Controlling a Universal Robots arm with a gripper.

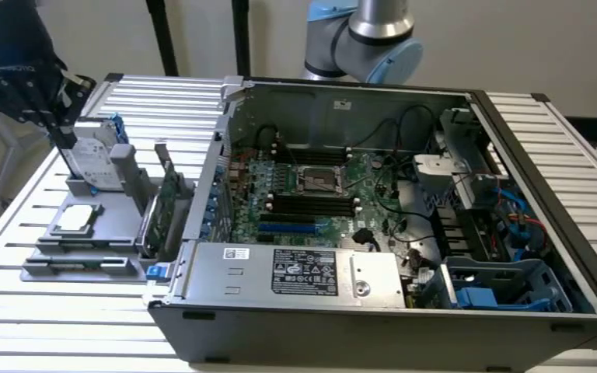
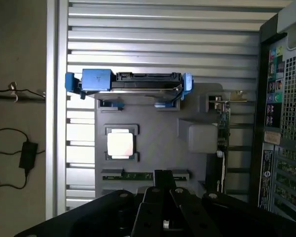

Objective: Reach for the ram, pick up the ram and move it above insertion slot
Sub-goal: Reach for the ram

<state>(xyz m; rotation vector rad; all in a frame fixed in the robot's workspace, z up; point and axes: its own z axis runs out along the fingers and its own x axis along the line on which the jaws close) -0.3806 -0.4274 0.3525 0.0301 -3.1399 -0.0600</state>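
The ram (image 1: 81, 265) is a thin green stick lying flat in the front slot of the grey holder (image 1: 102, 233), at the exterior view's left. In the wrist view the ram (image 2: 135, 176) lies along the holder's edge, with one end hidden behind my fingers. My gripper (image 1: 66, 141) hangs high over the front part of the holder, nearer the ram than the hard drive, its fingers together on nothing. In the wrist view the gripper (image 2: 163, 174) reaches in as a dark wedge. Black memory slots (image 1: 304, 203) run across the motherboard inside the open case.
A silver hard drive with blue rails (image 1: 96, 155) stands at the holder's back, a processor chip (image 1: 75, 220) lies mid-holder, and an upright green card (image 1: 171, 194) stands by the case wall. The open computer case (image 1: 382, 295) has tall walls, cables and a power supply.
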